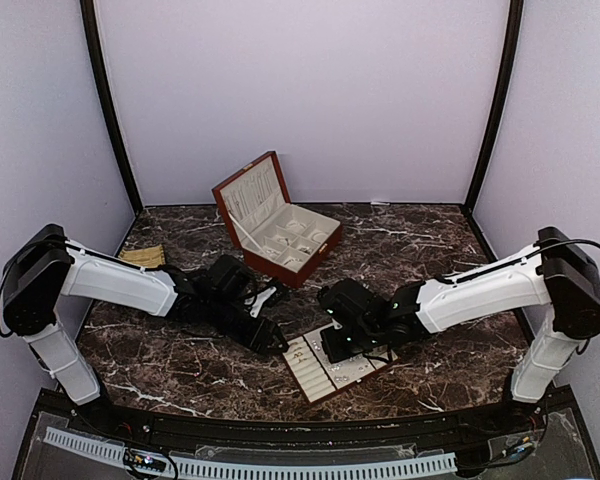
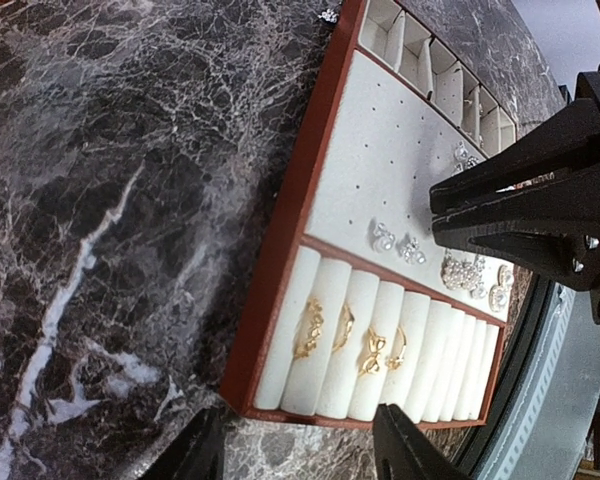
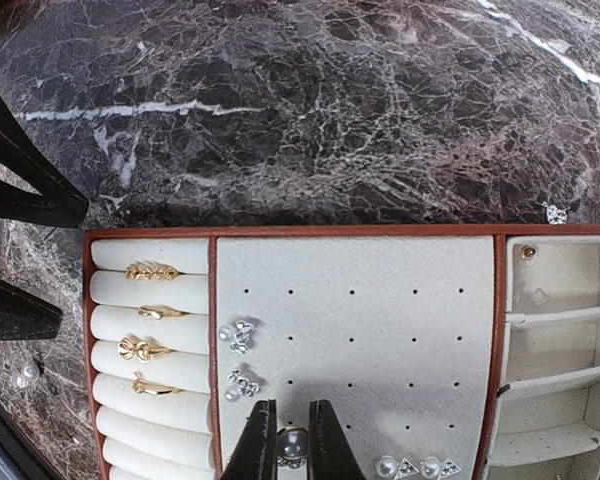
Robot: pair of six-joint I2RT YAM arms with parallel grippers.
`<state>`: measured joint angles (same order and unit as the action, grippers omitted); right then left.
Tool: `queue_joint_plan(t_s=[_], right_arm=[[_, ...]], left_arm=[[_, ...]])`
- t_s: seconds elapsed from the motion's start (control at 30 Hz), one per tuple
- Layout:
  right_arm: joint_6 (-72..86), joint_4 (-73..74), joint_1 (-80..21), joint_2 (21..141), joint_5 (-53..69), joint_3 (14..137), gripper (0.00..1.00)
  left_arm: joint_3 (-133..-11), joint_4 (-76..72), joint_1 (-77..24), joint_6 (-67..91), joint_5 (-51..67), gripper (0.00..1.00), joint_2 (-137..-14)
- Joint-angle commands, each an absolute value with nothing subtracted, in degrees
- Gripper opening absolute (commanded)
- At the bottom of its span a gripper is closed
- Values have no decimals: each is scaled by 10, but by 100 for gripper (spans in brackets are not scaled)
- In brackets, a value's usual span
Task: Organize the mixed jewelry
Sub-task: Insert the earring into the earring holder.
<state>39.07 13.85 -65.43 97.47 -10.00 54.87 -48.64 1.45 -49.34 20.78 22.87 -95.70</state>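
Note:
The mixed jewelry sits in a red-brown-edged cream tray (image 3: 216, 300) (image 1: 310, 372) (image 2: 280, 250). Several gold rings (image 3: 150, 271) (image 2: 310, 328) rest in its roll slots. Silvery pearl-and-stone earrings (image 3: 238, 335) (image 2: 395, 243) are pinned to its perforated pad. My right gripper (image 3: 292, 405) (image 1: 332, 345) is low over the pad, shut on a pearl earring (image 3: 292, 443). At the tray's ring end my left gripper (image 2: 295, 425) (image 1: 272, 338) hovers open and empty. A tiny silvery piece (image 3: 555, 213) (image 2: 328, 15) and a loose pearl (image 3: 27, 373) lie on the marble.
An open red-brown wooden box (image 1: 278, 222) with cream compartments stands at the back centre. A tan object (image 1: 143, 257) lies at the far left. The tray sits near the table's front edge, with both arms converging on it.

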Motion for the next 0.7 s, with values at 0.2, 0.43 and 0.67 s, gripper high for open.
queue_joint_plan(t_s=[0.2,0.43,0.67], right_arm=[[385,146,-666,991,-132,564,0],[385,151,-666,993,-146,566,0],[378,155,-671,997,-146,569,0]], left_arm=[[-497,24,-492,208,233,54,-957],[-498,24,-491,208,234,54,-958],[-500,23,-492,208,235,54,-958]])
